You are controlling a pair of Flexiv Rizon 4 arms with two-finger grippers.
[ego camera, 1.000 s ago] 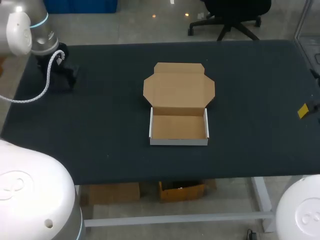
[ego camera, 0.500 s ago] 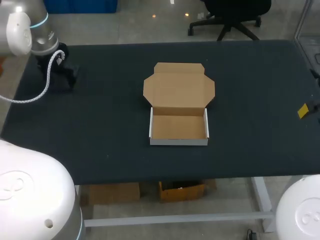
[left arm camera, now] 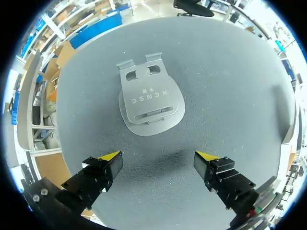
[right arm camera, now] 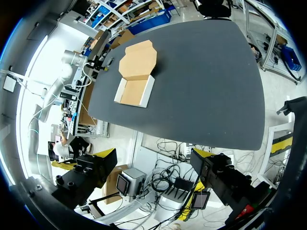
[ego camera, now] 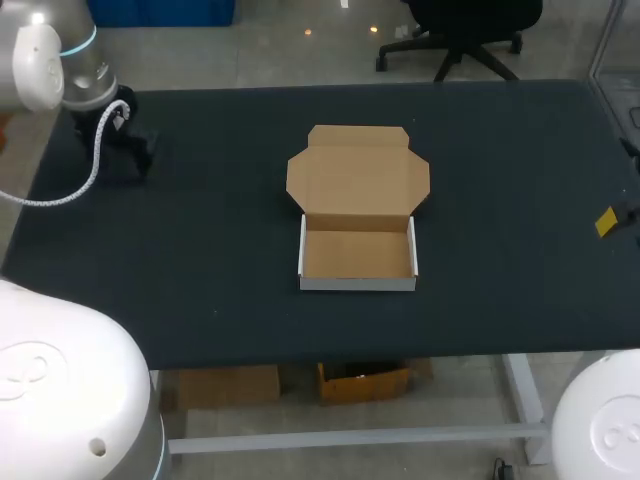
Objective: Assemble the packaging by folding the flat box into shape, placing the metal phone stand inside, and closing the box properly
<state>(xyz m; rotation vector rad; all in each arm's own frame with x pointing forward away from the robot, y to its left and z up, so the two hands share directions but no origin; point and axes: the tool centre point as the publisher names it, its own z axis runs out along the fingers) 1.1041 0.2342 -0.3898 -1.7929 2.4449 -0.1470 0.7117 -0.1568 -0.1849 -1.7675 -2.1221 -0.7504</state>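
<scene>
Since the left fingers (left arm camera: 108, 158) hang apart just short of the metal phone stand (left arm camera: 151, 103), centre them across it before closing; right fingers (right arm camera: 104, 154) gape too.

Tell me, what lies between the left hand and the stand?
Nothing. In the left wrist view, only bare table shows between the open left hand and the stand lying ahead of it.

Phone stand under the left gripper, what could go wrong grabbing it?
The phone stand seems to lie flat on the table, so the open left gripper may scrape the surface or slip off its thin edges. Later it could catch on the box and its upright walls.
</scene>
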